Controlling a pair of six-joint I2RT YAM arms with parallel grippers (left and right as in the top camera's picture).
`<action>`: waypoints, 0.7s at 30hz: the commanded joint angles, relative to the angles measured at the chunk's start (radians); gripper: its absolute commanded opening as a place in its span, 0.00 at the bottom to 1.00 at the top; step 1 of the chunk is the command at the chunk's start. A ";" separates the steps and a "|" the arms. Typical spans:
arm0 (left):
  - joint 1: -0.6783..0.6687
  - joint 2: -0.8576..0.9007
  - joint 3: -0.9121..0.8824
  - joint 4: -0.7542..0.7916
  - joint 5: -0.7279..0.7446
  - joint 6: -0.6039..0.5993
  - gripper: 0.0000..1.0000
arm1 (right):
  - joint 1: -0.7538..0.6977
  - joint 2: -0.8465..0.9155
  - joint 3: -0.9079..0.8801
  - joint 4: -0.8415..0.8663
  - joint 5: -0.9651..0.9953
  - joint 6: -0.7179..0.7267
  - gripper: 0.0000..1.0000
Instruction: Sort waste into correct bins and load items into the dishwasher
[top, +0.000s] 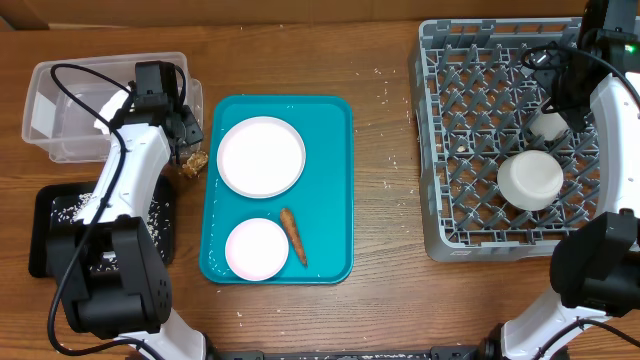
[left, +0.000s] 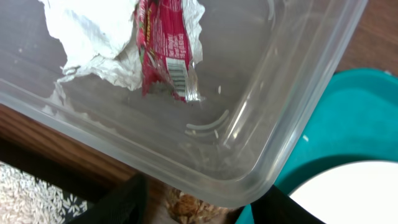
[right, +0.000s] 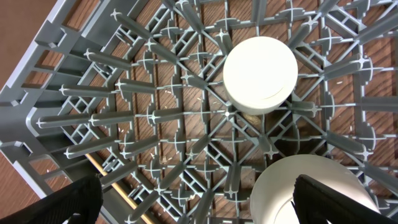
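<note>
The left tool stands part open just above the brown crumbly lump on the counter (just beside the clear tub holding crumpled paper). The right tool hangs wide apart over the dish rack, above a white cup.

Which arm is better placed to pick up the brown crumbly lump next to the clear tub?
Left. The left tool stands open just above the brown lump, beside the clear tub. The right tool hangs open over the grey rack, far from it.
</note>
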 joint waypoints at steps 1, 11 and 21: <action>0.002 -0.002 -0.003 0.049 -0.051 -0.013 0.57 | 0.001 -0.019 0.023 0.005 0.006 0.005 1.00; 0.064 0.022 0.021 0.106 -0.068 0.031 0.71 | 0.001 -0.019 0.023 0.005 0.006 0.005 1.00; -0.043 -0.013 0.050 -0.130 0.240 0.016 0.69 | 0.001 -0.019 0.023 0.005 0.006 0.005 1.00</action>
